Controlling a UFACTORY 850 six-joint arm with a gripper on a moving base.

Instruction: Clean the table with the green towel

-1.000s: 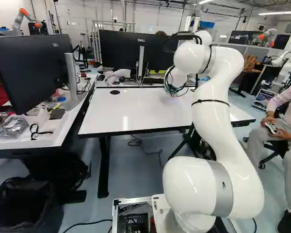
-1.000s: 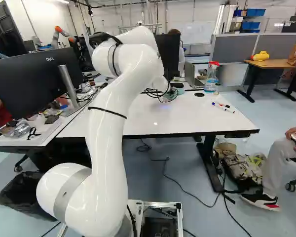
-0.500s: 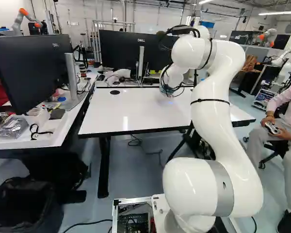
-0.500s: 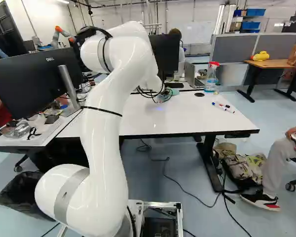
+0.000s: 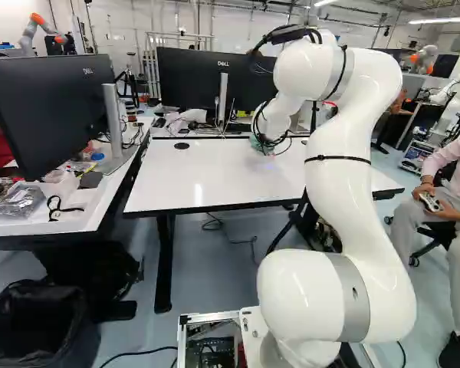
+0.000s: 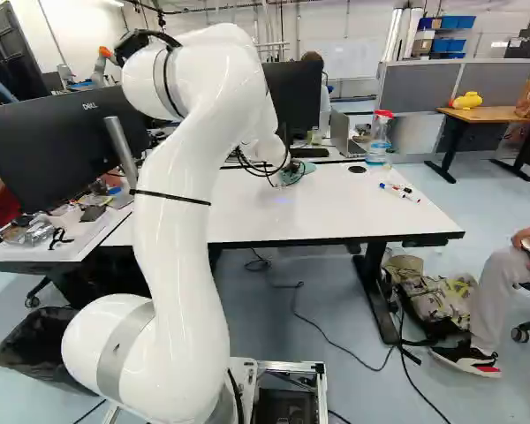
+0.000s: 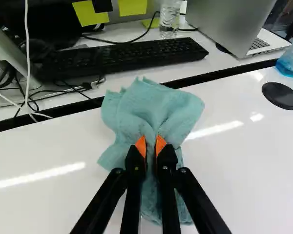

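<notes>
Since the frame a second back, the arm (image 6: 177,238) had swung its upper links leftward in the right base view, carrying the gripper (image 7: 151,145) and its towel a little the same way; the base had not moved. The gripper was closed narrow, with the green towel (image 7: 180,109) pinched between its orange pads (image 7: 140,145) and loose folds fanned ahead of the tips. Below was the white table (image 7: 224,165), and the cloth's far folds overlapped the dark strip (image 7: 210,76) at its back edge. Wiping looked to be the step in hand; doing it well called for light, even pressure, cloth always under the tips (bare ones might scratch such a gloss), and slow, overlapping passes. Snagging on that strip was a risk. Farther out, the keyboard (image 7: 136,54), spray bottle (image 6: 377,141) and markers (image 6: 399,192) wanted a wide berth.
</notes>
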